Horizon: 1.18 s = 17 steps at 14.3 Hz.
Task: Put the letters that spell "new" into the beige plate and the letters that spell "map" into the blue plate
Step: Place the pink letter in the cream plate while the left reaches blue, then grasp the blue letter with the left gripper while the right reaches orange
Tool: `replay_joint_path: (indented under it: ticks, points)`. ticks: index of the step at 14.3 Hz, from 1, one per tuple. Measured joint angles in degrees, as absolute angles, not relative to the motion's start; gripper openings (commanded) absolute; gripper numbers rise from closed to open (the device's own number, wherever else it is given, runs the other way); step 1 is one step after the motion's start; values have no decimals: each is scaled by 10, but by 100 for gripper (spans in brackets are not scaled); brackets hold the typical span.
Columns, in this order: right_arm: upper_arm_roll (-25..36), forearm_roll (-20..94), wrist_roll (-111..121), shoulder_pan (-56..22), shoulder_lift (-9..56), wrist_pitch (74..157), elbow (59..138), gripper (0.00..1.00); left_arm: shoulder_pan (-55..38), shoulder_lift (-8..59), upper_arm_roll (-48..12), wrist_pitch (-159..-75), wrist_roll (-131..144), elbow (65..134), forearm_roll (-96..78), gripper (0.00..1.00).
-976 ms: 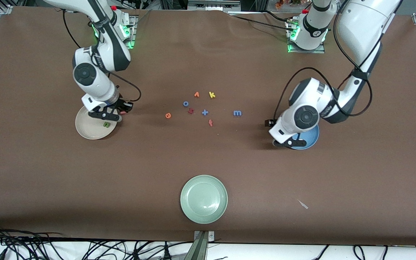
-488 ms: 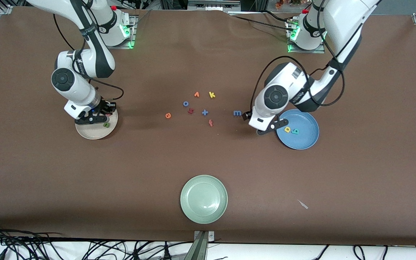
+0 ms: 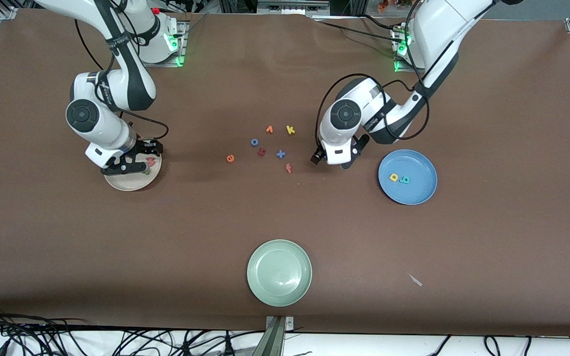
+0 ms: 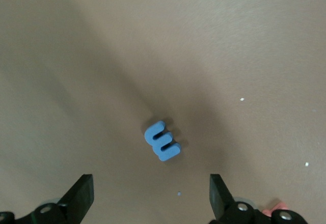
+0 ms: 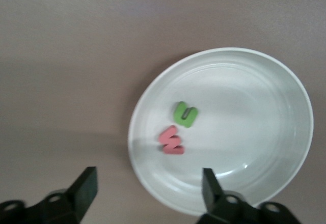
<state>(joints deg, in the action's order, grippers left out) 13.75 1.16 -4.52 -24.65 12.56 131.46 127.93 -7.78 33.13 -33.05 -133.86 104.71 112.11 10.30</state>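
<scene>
**"w" dropped in the beige plate; left arm now over the "m"**

On the table (image 3: pixel 67 237), the beige plate (image 3: pixel 117 184), near the right arm's end, now carries the pinkish-red "w" (image 5: pixel 171 141) beside the green "n" (image 5: pixel 185 114). The right gripper (image 5: pixel 147 193) has just let go and hangs wide over the plate's edge. The blue plate (image 3: pixel 421 193) holds the yellow "a" (image 3: pixel 393 177) and teal "p" (image 3: pixel 404 180). The left gripper (image 4: pixel 150 198) has left it and hovers wide over the blue "m" (image 4: pixel 162 141). The orange "e" (image 3: pixel 230 158) remains mid-table.
</scene>
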Motion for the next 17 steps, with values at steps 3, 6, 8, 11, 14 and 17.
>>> replay_joint_path:
  ticks: [3,6,8,11,14,17]
  points:
    - [80,12,-140,-250,127,1295,1249,100,-74,331,-326,-1369,1087,1147,108,100]
    - [30,12,-193,-254,145,1317,1248,100,-73,331,-320,-1404,1103,1159,114,98]
    - [1,12,-233,-255,164,1353,1248,100,-73,332,-314,-1412,1112,1166,123,94]
    - [-20,12,-286,-278,201,1412,1248,100,-72,335,-313,-1426,1146,1175,155,89]
    - [-21,12,-314,-305,230,1446,1248,100,-72,344,-313,-1439,1171,1176,177,84]
    - [-21,12,-320,-319,247,1469,1239,100,-72,352,-310,-1460,1176,1179,182,73]
